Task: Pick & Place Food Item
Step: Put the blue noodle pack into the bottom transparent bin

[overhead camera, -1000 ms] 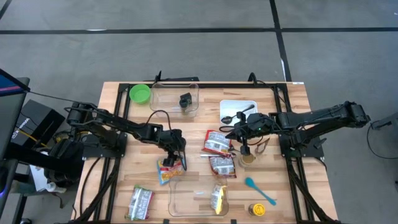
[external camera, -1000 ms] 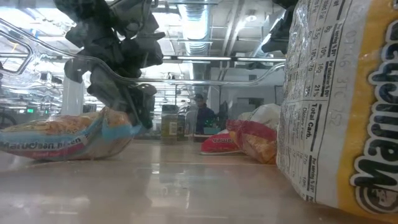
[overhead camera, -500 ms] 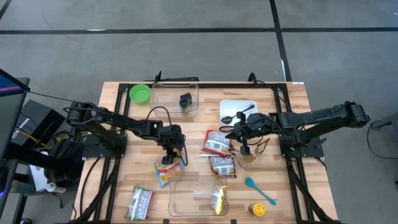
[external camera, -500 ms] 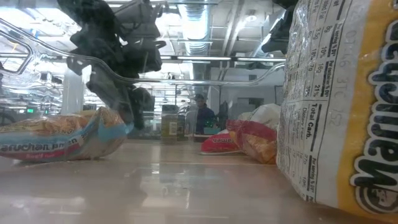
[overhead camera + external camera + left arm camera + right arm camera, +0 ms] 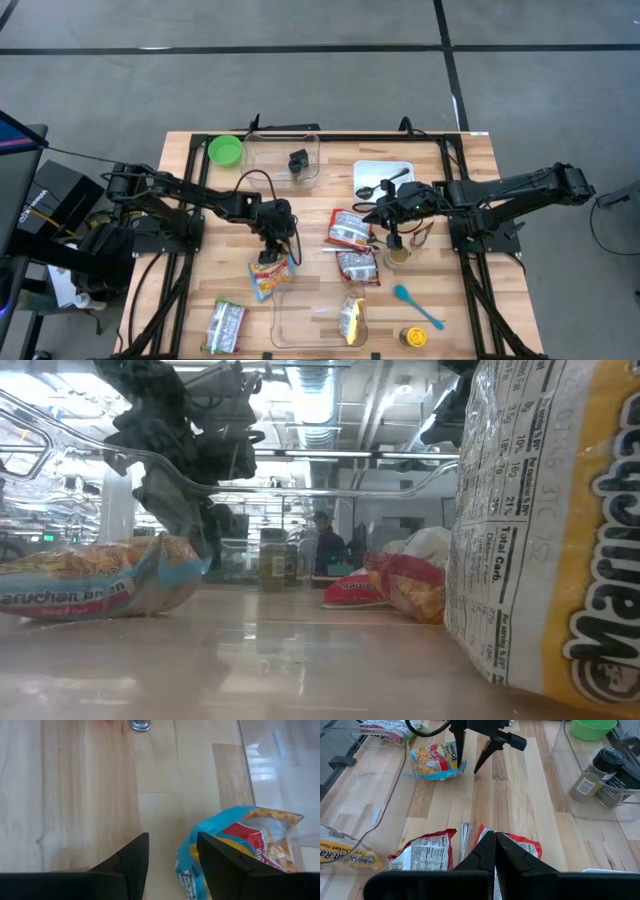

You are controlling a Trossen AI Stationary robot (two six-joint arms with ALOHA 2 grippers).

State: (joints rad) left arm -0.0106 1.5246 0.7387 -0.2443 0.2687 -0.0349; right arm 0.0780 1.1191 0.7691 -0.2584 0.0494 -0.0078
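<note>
A blue, yellow and red noodle packet (image 5: 266, 279) lies flat on the wooden table, just beyond the near clear container (image 5: 300, 318). It also shows in the left wrist view (image 5: 250, 840) and the low view (image 5: 90, 580). My left gripper (image 5: 270, 254) is open and points down over the packet's far end, with that end's blue edge in the gap between the fingers (image 5: 172, 836). My right gripper (image 5: 393, 243) is shut and empty, hovering at centre right above a small brown cup (image 5: 398, 257). My left gripper has one finger (image 5: 220, 865) standing over the packet's blue far end (image 5: 185, 867), coming from above. The finger itself hides the spot, so I cannot tell whether it touches. The packet lies flat on the table.
The near container holds a yellow noodle packet (image 5: 350, 318). Two red packets (image 5: 348, 228) (image 5: 357, 266) lie mid-table and a green one (image 5: 227, 325) near left. A green bowl (image 5: 225, 150), a far container with a shaker (image 5: 298, 162), a white tray (image 5: 400, 165), a teal spoon (image 5: 417, 306) and a yellow lid (image 5: 413, 336) also show.
My left gripper has moved a little toward the table's left edge. The blue noodle packet has slid slightly the same way along the table and still lies flat.
</note>
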